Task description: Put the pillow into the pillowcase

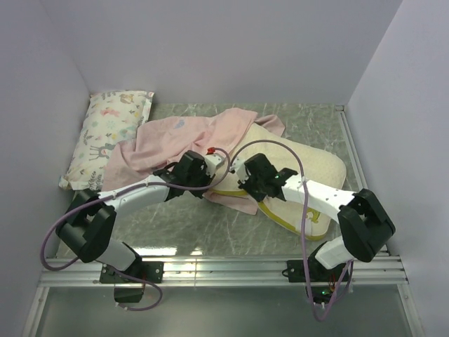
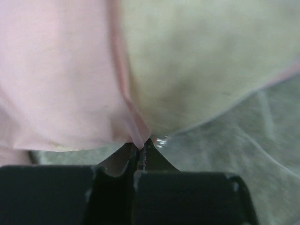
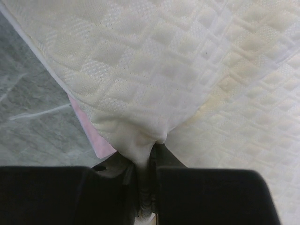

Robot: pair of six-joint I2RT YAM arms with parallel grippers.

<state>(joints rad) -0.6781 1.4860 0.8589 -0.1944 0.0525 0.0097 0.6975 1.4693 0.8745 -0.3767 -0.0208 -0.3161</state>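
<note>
Our left pincer (image 2: 140,147) pinches the pillowcase (image 2: 61,84) hem, right pincer (image 3: 152,150) the pillow (image 3: 187,70) edge beside it; pillow stretches toward the desk's (image 1: 175,232) right edge.

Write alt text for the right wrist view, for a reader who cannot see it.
The right gripper pinches a fold of the cream quilted pillow between its shut jaws. A thin strip of pink pillowcase shows along the pillow's edge, with the grey marbled table at the left.
</note>
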